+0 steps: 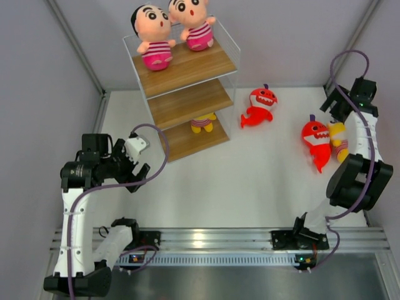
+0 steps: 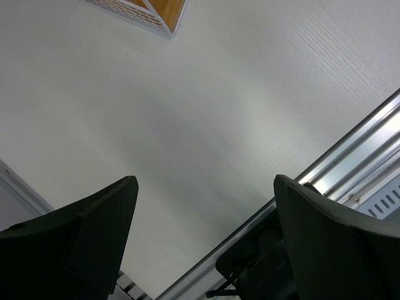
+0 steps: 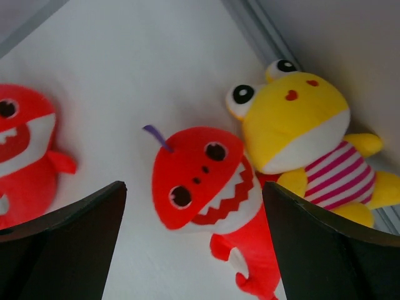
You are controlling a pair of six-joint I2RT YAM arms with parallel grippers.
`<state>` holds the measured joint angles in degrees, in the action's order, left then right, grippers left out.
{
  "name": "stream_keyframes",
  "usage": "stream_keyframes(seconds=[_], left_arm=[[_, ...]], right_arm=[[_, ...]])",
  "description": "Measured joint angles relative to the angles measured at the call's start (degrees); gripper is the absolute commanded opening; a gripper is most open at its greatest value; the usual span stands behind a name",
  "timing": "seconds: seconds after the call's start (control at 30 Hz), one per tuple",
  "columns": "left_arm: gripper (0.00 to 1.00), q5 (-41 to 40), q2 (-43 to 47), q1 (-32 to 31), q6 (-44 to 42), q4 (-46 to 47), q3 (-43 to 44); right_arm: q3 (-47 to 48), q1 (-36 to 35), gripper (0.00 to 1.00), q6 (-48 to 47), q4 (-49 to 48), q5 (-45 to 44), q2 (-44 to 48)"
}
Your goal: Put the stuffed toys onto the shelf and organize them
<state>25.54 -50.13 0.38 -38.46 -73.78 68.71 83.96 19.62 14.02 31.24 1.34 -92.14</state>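
1. Standing at the back of the table (image 1: 206, 181), left of centre, the shelf (image 1: 201, 65) shows three wooden boards in a thin white frame; one corner of it also appears in the left wrist view (image 2: 157, 12).
2. Top board: two boy dolls in pink striped outfits sit upright side by side, the left one (image 1: 153, 39) and the right one (image 1: 195, 25), with their heads touching.
3. Bottom board: a yellow doll (image 1: 202, 123) is partly hidden under the middle board. Only its lower body can be seen.
4. On the table just right of the shelf lies a red shark (image 1: 259, 106), clear of the shelf and of the other toys.
5. Near the right edge of the table lies a second red shark (image 1: 316, 140) (image 3: 200, 181), pressed against a second yellow doll (image 1: 339, 141) (image 3: 300, 131) in a striped shirt. That doll lies against the edge rail.
6. Left gripper (image 1: 140, 161) (image 2: 206, 181): jaws spread wide with nothing between them, above bare table in front of the shelf.
7. Right gripper (image 1: 336, 101) (image 3: 194, 184): jaws spread wide and gripping nothing, poised above the shark and doll at the right edge, touching neither.
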Motion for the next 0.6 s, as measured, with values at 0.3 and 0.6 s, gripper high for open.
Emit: stream_keyframes(seconds=[0.3,0.6], left_arm=[[0.97,-3.96,0.00,0.00,1.01,0.00,0.02],[0.97,-7.06,0.11,0.00,1.75,-0.02,0.94]], right_arm=[[-1.31,3.23,0.92,4.63,-10.47,-15.34,-6.45],[0.17,3.87,0.84,7.61,-12.33,-17.35,-19.63]])
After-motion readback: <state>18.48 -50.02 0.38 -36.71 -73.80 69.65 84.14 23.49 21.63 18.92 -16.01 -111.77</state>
